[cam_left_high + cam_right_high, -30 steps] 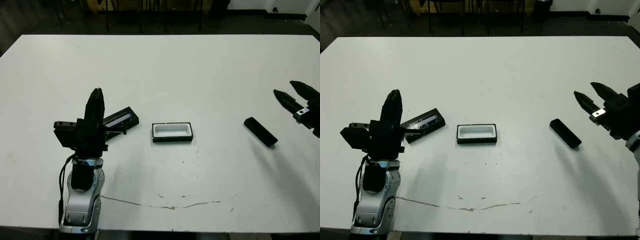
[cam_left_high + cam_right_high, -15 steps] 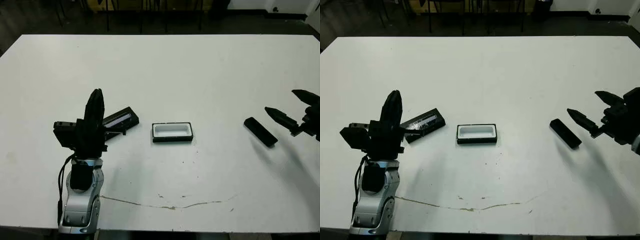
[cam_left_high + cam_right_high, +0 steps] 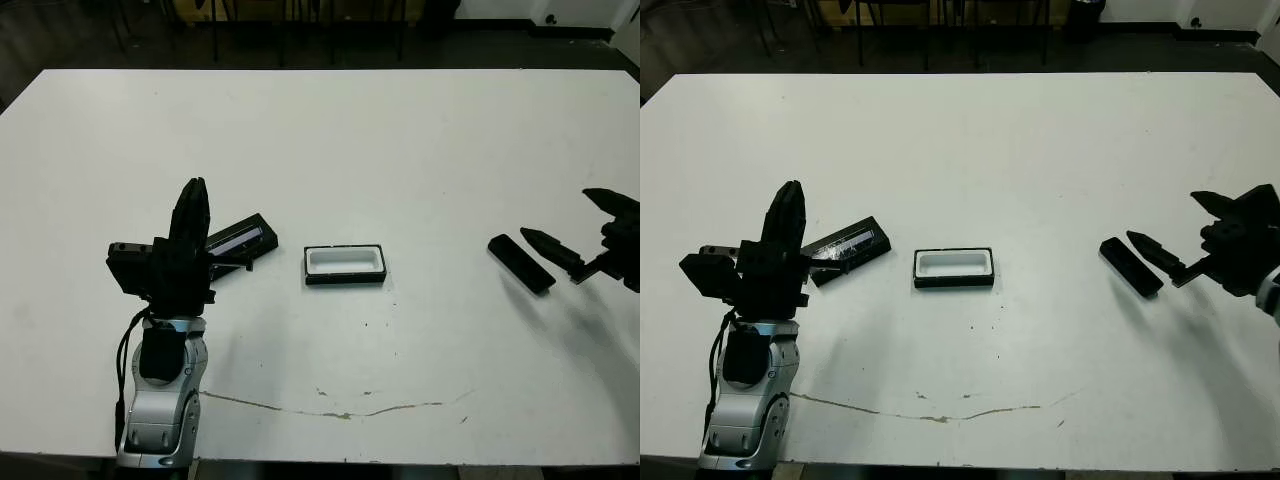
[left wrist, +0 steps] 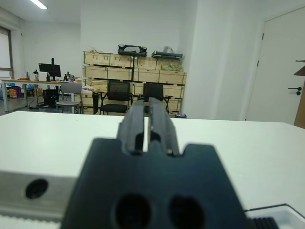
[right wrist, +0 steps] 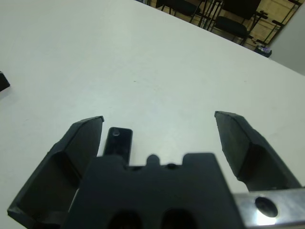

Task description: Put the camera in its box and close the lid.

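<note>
Black camera [image 3: 520,263] lies flat near the table's right edge, well apart from the empty box [image 3: 345,264] at mid-table and the lid [image 3: 238,238] beyond it toward the left edge. Your right gripper [image 3: 1188,238] stands spread wide just beside the camera, apparently lined up to take it; your left gripper [image 3: 190,222] rests upright, fingers together, holding nothing.

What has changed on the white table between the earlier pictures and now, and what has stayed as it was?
The right claw has come down and inward to the small flat black camera, fingers open, one tip just over its end. It holds nothing yet. The left claw stays raised and shut. The camera, the white-lined black box and the flat black lid with a grey strip lie unmoved.
</note>
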